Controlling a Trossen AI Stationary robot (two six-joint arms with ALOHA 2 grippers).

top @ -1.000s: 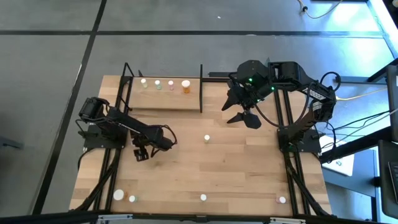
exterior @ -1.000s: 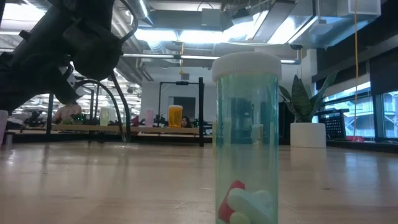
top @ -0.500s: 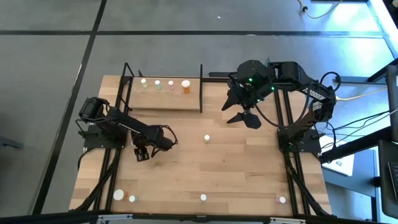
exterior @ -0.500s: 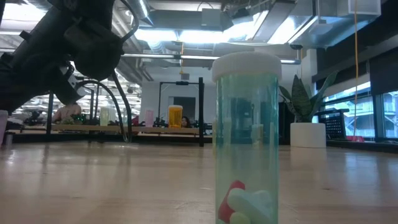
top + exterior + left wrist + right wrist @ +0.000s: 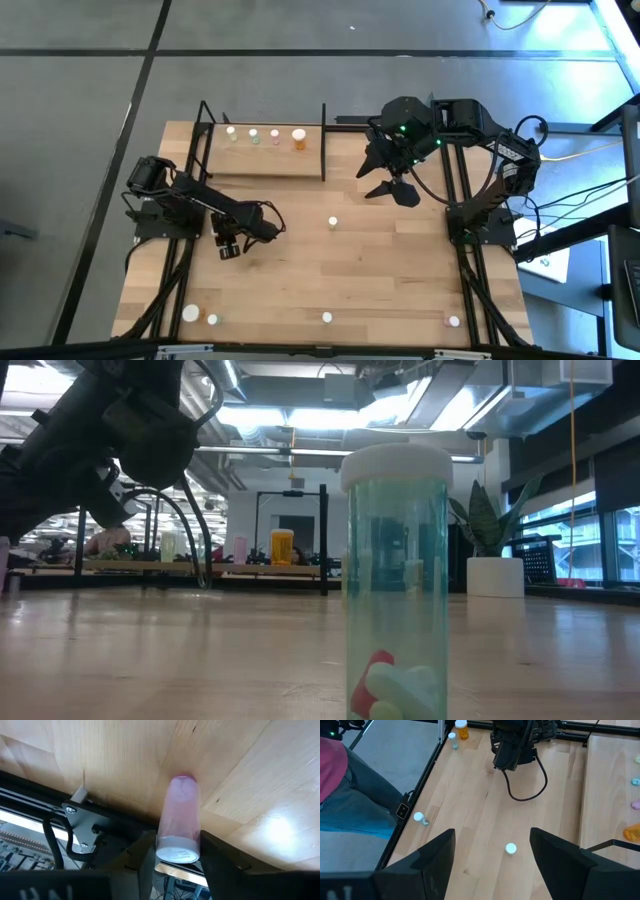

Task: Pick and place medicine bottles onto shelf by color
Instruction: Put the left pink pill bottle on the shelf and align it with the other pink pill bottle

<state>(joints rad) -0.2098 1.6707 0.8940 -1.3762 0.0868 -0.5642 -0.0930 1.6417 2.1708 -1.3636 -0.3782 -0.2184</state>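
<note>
My left gripper [image 5: 228, 246] is low over the table's left half, closed on a pink medicine bottle [image 5: 180, 810] with a white cap. The shelf [image 5: 262, 158] at the far left carries a row of bottles: a pale one [image 5: 231, 131], a green one [image 5: 252, 134], a pink one [image 5: 274, 136] and an orange one [image 5: 299, 137]. My right gripper [image 5: 393, 188] hangs open, high over the far right, with nothing between its fingers. A green bottle [image 5: 396, 580] stands right in front of the low camera. My left gripper pinches the pink bottle at its white cap [image 5: 178, 851], one finger [image 5: 146, 857] on each side. The fingers slant down from the table's left side. The bottle's base [image 5: 183, 781] rests on the table.
Loose bottles stand at mid-table [image 5: 333, 222] and along the near edge [image 5: 190, 313], [image 5: 212, 320], [image 5: 327, 318], [image 5: 453, 322]. A white plant pot [image 5: 495, 575] stands beyond the table. A person's leg [image 5: 350, 795] shows beside the table in the right wrist view.
My left gripper has stayed in place and its fingers have drawn together around the pink bottle. The bottle has kept its place on the table.
</note>
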